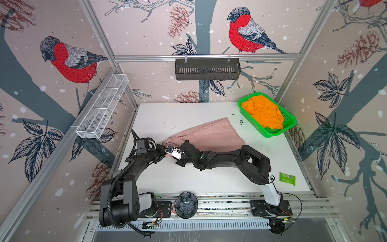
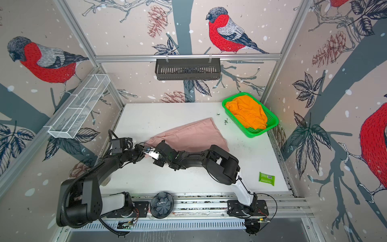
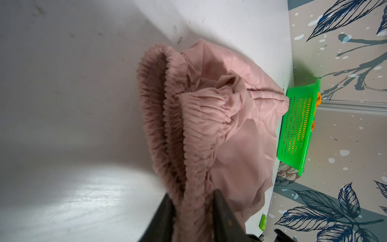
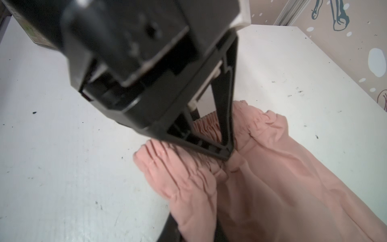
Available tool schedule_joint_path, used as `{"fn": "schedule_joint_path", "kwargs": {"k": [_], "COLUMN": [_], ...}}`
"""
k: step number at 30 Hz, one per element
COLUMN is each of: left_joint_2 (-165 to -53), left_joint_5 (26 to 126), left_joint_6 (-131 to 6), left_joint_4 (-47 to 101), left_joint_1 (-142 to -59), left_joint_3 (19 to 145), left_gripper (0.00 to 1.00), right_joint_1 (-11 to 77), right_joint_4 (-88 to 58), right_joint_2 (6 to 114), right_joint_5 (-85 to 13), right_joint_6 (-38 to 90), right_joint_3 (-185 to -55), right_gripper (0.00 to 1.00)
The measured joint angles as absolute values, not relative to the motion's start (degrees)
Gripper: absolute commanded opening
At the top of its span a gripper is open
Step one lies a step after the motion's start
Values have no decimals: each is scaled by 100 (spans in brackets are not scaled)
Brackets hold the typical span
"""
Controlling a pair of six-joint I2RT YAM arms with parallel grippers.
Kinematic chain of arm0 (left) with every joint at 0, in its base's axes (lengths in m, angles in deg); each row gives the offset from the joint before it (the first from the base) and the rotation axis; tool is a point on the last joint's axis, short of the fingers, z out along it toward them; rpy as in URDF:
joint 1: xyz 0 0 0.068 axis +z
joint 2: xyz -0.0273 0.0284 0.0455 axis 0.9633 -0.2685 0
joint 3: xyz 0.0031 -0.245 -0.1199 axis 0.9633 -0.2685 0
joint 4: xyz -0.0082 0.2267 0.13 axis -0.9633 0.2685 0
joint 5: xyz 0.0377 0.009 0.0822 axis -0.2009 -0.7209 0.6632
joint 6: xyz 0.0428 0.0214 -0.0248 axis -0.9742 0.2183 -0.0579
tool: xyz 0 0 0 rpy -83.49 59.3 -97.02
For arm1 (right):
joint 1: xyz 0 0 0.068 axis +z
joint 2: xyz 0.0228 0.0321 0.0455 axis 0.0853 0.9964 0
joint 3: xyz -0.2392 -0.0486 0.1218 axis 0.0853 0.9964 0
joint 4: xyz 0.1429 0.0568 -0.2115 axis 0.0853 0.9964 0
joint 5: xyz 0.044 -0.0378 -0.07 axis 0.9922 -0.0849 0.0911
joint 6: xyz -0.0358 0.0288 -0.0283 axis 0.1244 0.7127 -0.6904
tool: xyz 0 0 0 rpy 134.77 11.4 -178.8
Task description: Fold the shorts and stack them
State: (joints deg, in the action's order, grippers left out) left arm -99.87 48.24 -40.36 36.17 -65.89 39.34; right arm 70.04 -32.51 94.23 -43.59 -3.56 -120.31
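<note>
The left gripper (image 3: pixel 191 198) is clenched on the gathered waistband of the dusty pink cloth shorts (image 1: pixel 207 132), which lie spread on the white tabletop (image 1: pixel 188 178). The right gripper (image 4: pixel 194 220) pinches the same waistband just beside it. The bright orange cloth shorts (image 1: pixel 261 113) lie bunched in the green plastic mesh basket (image 1: pixel 291 123) at the far right corner.

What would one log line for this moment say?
left hand: gripping pink shorts waistband | right hand: same | orange shorts: in green basket
</note>
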Motion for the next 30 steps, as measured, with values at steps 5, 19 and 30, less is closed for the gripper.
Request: {"fn": "schedule_joint_path", "kwargs": {"k": [5, 19, 30], "left_joint_2": [-10009, -9959, -10545], "left_joint_5": [4833, 5275, 5535], "left_joint_6": [-4276, -5568, -6058], "left_joint_4": [3918, 6340, 7201], "left_joint_1": [-6604, -6550, -6550], "left_joint_3": [4246, 6493, 8119], "left_gripper": [0, 0, 0], "right_joint_1": [6964, 5535, 5848], "right_joint_4": [-3249, -2678, -2331], "right_joint_2": [9362, 6899, 8182], "right_joint_5": [-4265, -3603, -3576], "right_joint_6": [-238, 560, 387], "right_joint_3": [-12046, -10774, -11036], "right_gripper": [58, 16, 3]}}
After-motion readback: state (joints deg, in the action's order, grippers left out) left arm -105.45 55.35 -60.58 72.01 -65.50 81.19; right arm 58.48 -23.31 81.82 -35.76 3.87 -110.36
